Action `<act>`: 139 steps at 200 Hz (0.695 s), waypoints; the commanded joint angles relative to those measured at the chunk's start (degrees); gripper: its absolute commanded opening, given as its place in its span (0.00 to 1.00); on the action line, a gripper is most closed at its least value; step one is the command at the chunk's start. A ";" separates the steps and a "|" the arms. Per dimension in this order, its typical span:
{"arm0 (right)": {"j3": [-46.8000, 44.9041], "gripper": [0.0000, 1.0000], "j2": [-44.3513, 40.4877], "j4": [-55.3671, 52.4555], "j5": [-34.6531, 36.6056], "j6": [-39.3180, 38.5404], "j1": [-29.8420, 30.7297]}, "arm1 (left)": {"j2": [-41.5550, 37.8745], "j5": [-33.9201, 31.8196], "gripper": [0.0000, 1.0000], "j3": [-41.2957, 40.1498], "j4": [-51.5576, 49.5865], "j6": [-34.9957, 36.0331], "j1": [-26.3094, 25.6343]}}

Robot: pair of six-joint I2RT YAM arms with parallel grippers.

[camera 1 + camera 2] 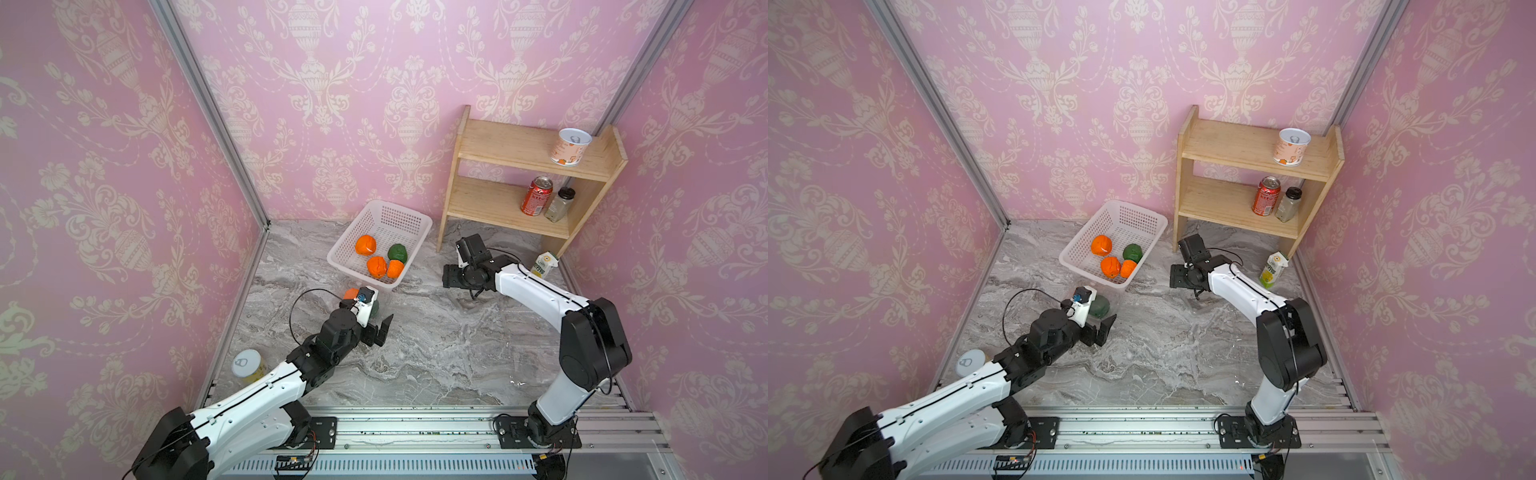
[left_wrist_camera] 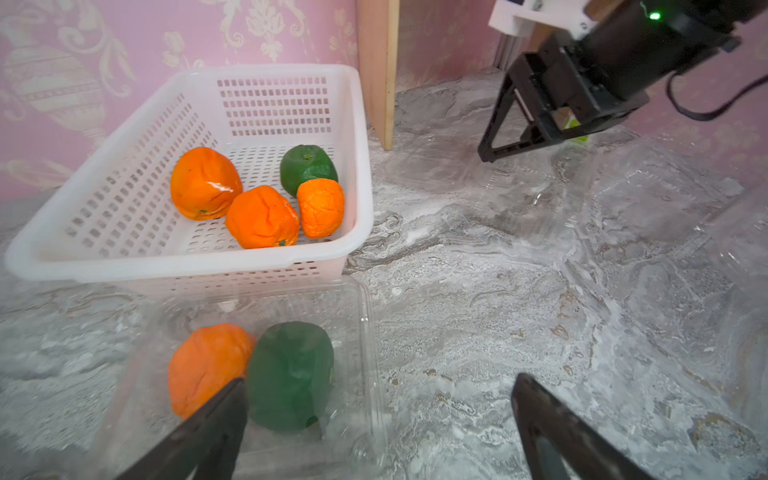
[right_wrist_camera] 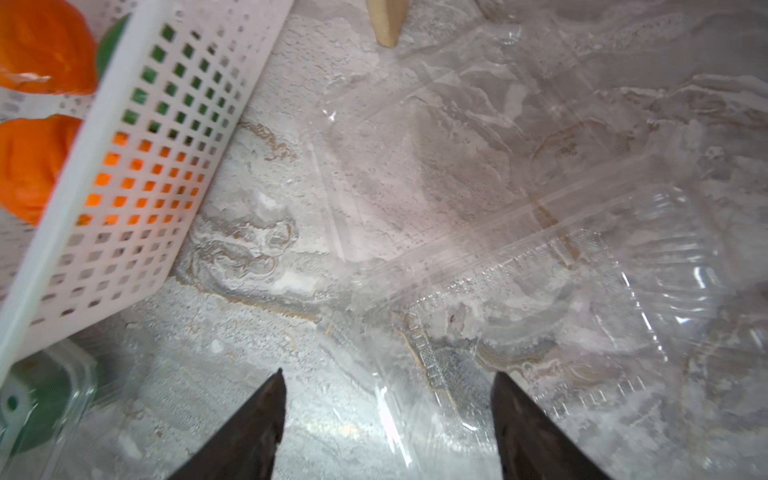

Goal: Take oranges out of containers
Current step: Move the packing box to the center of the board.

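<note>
Left tool (image 2: 380, 378) spread wide above a clear container (image 2: 365, 316) holding 1 orange (image 2: 203, 365) — right tool (image 3: 389, 372) likewise spread, pinching nothing; 3 oranges (image 2: 262, 216) lie in the white basket (image 2: 124, 257).

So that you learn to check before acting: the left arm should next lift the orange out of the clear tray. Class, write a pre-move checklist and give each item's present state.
1. Left jaws open and empty: ok.
2. Orange lying in the clear tray: ok.
3. Left jaws centred on the orange: not ok. They frame the green fruit beside it instead.
4. Tray steadied against sliding: not ok. The right jaws hang open over the empty trays.
5. Free floor in the white basket for one more orange: ok.
6. Finger gap between orange and tray wall: cannot tell.
</note>
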 commanded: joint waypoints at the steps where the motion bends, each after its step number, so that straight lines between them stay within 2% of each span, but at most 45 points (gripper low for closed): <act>1: -1.94 0.83 -7.16 -0.50 -1.71 -0.96 0.96 | -2.41 -7.08 0.99 7.34 -19.87 -6.96 0.48; 39: -13.59 0.85 -16.00 6.48 -8.34 3.19 1.24 | -0.76 -15.71 0.99 11.83 -26.50 -7.21 0.82; 62: -20.20 0.85 -20.64 10.22 -11.32 6.24 2.17 | 2.50 -16.46 0.99 14.37 -26.88 -7.14 2.97; 96: -27.51 0.86 -25.63 12.49 -12.23 9.06 4.44 | 5.16 -12.70 0.99 14.90 -23.33 -7.49 6.29; 139: -34.12 0.86 -29.73 14.32 -13.61 10.20 5.38 | 13.10 1.38 0.99 17.30 -23.11 -9.02 19.03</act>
